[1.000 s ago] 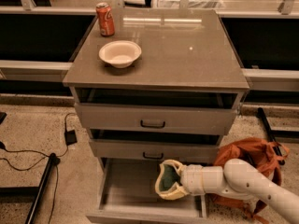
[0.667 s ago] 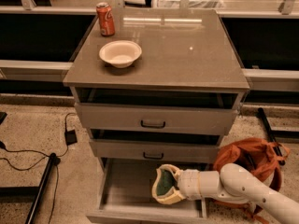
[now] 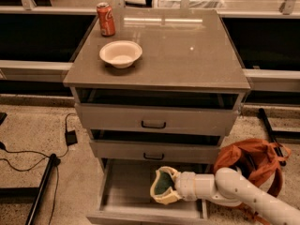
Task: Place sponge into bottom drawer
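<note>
The bottom drawer (image 3: 123, 187) of the grey cabinet is pulled out, and its flat grey floor shows. My gripper (image 3: 162, 186) reaches in from the right on a white arm and hangs over the right part of the drawer's floor. Its cream fingers (image 3: 159, 199) are shut on the sponge (image 3: 162, 183), whose dark green face shows between them. I cannot tell whether the sponge touches the drawer floor.
A white bowl (image 3: 120, 53) and a red soda can (image 3: 106, 18) stand on the cabinet top (image 3: 187, 55). The two upper drawers (image 3: 154, 121) with dark handles stand slightly ajar. An orange bag (image 3: 255, 163) lies on the floor at right. Cables and a black pole (image 3: 42, 186) are at left.
My gripper with the sponge has moved a little to the left and lower over the open bottom drawer. Nothing else has moved.
</note>
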Tool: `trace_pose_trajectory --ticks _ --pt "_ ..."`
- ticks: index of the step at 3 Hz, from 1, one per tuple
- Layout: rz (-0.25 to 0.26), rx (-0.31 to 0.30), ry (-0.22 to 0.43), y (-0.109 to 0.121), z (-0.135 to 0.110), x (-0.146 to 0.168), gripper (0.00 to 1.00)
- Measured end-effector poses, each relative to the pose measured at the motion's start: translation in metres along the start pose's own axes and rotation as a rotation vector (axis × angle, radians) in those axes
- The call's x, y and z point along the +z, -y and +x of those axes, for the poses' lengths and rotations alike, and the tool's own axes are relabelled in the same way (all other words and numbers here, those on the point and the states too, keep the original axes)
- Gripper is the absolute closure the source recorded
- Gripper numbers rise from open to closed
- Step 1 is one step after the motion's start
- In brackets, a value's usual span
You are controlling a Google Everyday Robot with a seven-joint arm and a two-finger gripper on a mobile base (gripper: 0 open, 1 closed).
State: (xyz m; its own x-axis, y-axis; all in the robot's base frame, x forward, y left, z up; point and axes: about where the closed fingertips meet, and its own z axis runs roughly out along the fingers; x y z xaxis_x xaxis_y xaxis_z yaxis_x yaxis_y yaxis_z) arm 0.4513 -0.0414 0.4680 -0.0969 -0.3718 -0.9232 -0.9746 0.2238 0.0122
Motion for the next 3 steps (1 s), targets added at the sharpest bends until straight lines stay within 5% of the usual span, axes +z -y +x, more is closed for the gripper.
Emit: trace_pose_trajectory --ticks 1,3 --pt "0.045 0.139 0.029 0.026 0.063 0.040 1.00" --pt "0.078 0.282 -0.047 0.046 0.132 0.097 1.00"
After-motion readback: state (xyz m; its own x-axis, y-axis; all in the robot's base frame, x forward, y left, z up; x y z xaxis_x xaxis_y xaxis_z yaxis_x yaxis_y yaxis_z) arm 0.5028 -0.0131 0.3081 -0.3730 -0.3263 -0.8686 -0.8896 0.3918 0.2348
